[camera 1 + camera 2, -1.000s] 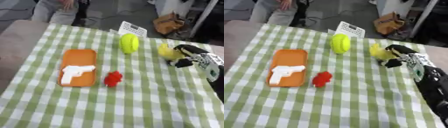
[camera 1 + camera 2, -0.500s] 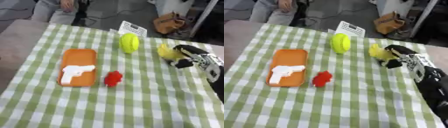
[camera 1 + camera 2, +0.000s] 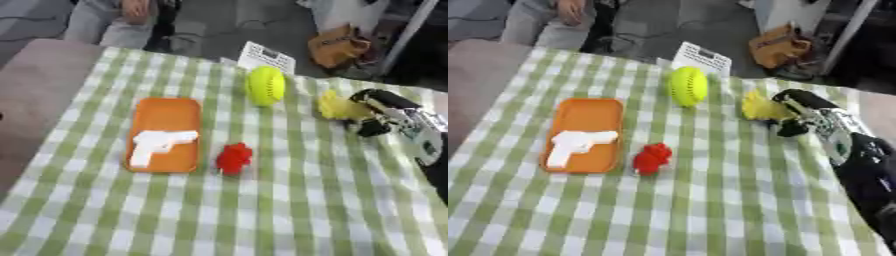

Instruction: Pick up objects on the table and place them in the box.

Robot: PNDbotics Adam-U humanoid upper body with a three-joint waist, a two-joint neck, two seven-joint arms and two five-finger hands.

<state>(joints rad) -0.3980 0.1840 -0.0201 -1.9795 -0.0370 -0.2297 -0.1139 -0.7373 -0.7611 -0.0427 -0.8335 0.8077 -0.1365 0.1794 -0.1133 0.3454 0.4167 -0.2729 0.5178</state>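
Note:
My right hand (image 3: 802, 114) reaches in from the right, its dark fingers curled round a small yellow object (image 3: 337, 106) on the green checked cloth. A yellow-green ball (image 3: 266, 85) lies at the back centre. A small red object (image 3: 234, 158) sits mid-table. Left of it an orange tray-like box (image 3: 162, 117) holds a white toy gun (image 3: 156, 144). My left hand is out of sight.
A white slatted basket (image 3: 267, 56) stands at the table's far edge behind the ball. A brown bag (image 3: 341, 46) and chair legs are on the floor beyond. The table's near half has only cloth.
The right hand stays at the yellow object, barely shifting. The cloth, with the ball, tray, toy gun and red object on it, has slid a little to the right.

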